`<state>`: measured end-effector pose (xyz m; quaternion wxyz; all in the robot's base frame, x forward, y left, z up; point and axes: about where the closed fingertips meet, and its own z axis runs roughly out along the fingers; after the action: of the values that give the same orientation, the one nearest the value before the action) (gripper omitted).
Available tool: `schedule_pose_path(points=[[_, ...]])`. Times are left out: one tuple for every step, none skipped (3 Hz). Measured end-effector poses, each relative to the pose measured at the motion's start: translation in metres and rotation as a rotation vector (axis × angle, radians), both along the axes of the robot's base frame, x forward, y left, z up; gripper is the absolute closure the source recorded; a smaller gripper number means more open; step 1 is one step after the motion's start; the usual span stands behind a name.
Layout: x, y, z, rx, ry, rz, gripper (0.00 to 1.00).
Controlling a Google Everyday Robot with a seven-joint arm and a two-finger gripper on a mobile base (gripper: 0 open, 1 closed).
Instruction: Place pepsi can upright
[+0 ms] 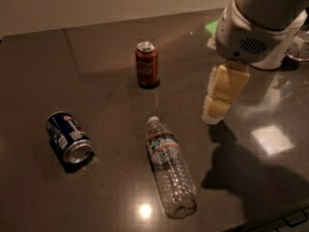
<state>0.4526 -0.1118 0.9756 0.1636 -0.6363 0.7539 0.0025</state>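
The pepsi can (pixel 69 139) is dark blue with a silver end and a white label patch. It lies on its side at the left of the dark table (pixel 96 81), its silver end facing the camera. My gripper (pixel 212 115) hangs from the white arm (pixel 256 23) at the right, above the table. It is far to the right of the pepsi can, just right of the water bottle's cap, and holds nothing.
A red cola can (pixel 147 65) stands upright at the middle back. A clear plastic water bottle (pixel 170 166) lies on its side in the front middle. A clear glass object (pixel 300 46) sits at the right edge, behind the arm.
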Motion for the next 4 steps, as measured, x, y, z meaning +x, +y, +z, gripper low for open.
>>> schedule_pose_path(points=[[-0.004, 0.053, -0.001, -0.001, 0.039, 0.049, 0.00], [-0.014, 0.094, -0.003, -0.013, 0.063, 0.076, 0.00], [-0.022, 0.135, -0.010, -0.037, 0.060, 0.086, 0.00], [-0.022, 0.174, -0.024, -0.073, 0.060, 0.060, 0.00]])
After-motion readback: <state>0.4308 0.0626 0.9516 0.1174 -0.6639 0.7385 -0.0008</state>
